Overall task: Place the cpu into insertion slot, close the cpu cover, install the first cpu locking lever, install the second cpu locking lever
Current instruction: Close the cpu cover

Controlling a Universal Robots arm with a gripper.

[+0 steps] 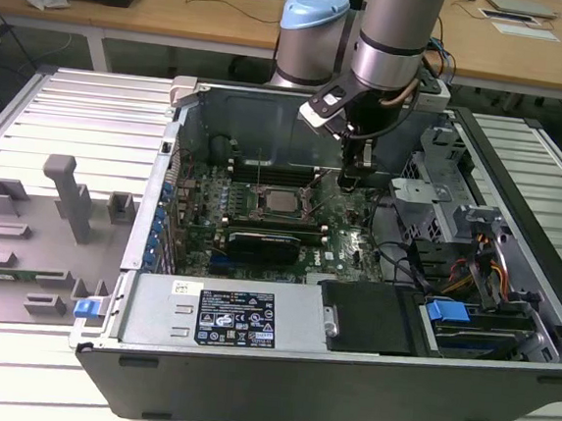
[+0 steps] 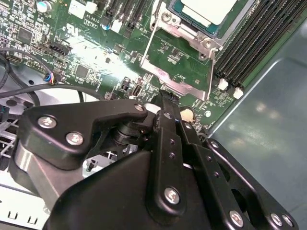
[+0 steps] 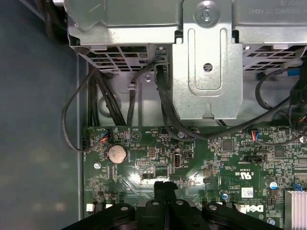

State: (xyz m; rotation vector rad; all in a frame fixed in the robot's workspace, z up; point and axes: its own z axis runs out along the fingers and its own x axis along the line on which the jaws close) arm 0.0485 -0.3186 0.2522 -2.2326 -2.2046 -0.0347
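**Operator:** Report the gripper.

**Inspector:** Gripper (image 2: 165, 99): fingers pressed together, nothing between them. In the first wrist view (image 3: 165, 184) the tips meet along one seam. They sit just beside the free edge of the cover (image 2: 175, 83). I cannot confirm contact.

**Operator:** And the cover?

**Inspector:** It lies open, and bare board (image 2: 96, 62) shows through its window. Beyond it the cpu (image 2: 206, 10) sits in the slot (image 2: 192, 32). In the exterior view the cpu (image 1: 282, 203) lies flat at mid-board.

**Operator:** How will it handle?

**Inspector:** My judgement is that you have light, stiff sheet metal on a hinge. It is thin and slick, so it is poor to pinch. Work it at the middle of the free edge. Treat the cpu under it as fragile and keep load off its top.

**Operator:** Arm pose?

**Inspector:** The arm (image 1: 400, 34) drops near vertical into the case (image 1: 344, 393). The wrist is down and the gripper (image 1: 355, 178) points at the board, to the exterior view's right of the cpu.
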